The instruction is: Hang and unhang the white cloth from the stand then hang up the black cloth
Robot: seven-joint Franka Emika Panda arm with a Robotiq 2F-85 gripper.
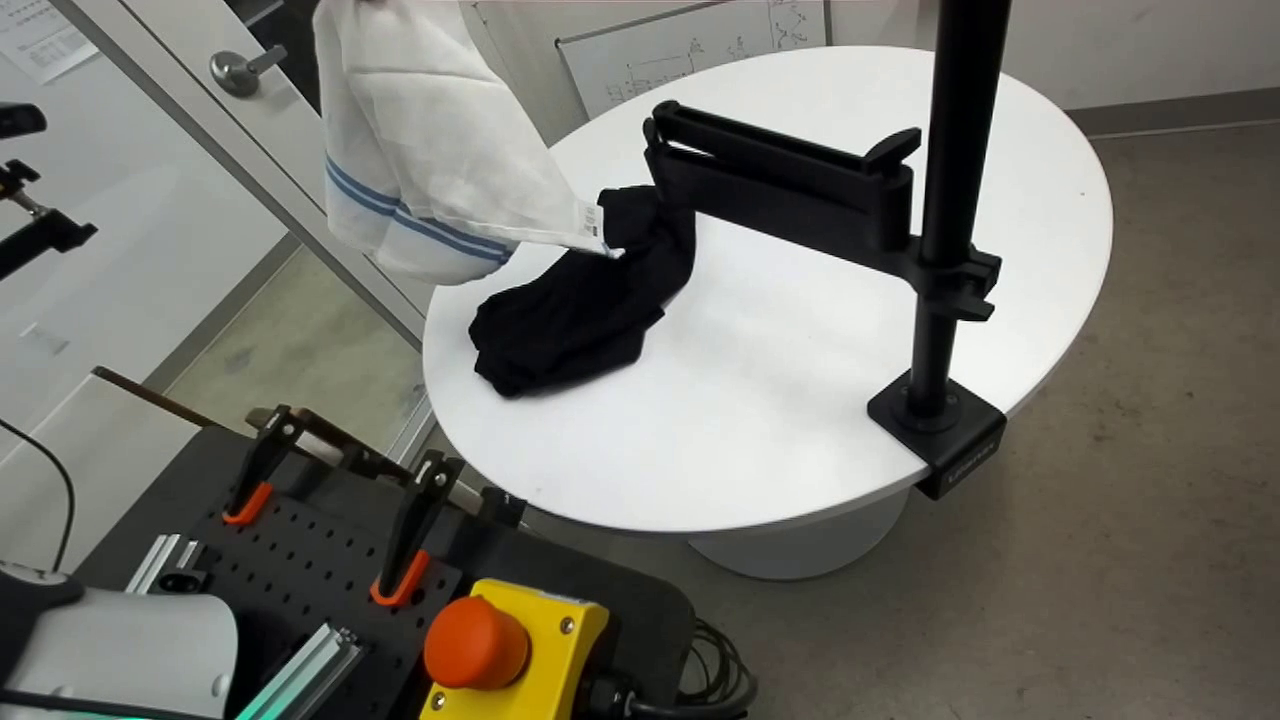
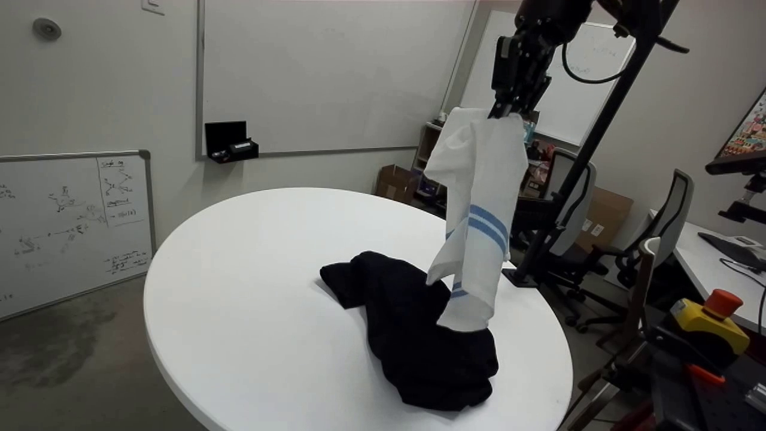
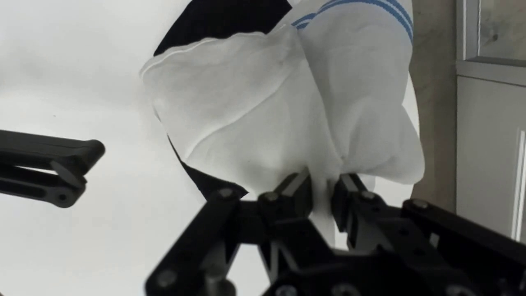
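The white cloth (image 2: 497, 185) is hanging in loose folds from the gripper (image 3: 322, 195), its blue stripes (image 2: 488, 216) running across the lower part. In the wrist view the fingers (image 3: 298, 195) are standing close together, pinching a gathered bit of the white fabric between them. The free end is dangling over the black cloth (image 2: 419, 341); whether the two are touching, I am not managing to tell. The black cloth is lying crumpled on the round white table (image 1: 760, 430), partly hiding behind the white one in both exterior views. Near them, the stand (image 1: 933, 350) is rising from a black base (image 1: 955, 440) at the table's edge, its flat arm (image 1: 790, 200) reaching sideways over the tabletop; the white cloth is hanging apart from that arm. Farther out, a yellow box (image 1: 548, 650) with an orange-red button (image 1: 475, 642) is sitting on a dark bench (image 1: 560, 562), and two black clamps (image 1: 412, 525) with orange ends are standing close by. Over by the wall, a whiteboard (image 2: 60, 239) marked with drawings is leaning, and mesh-backed chairs (image 2: 670, 203) are standing beside a white desk (image 2: 706, 257).
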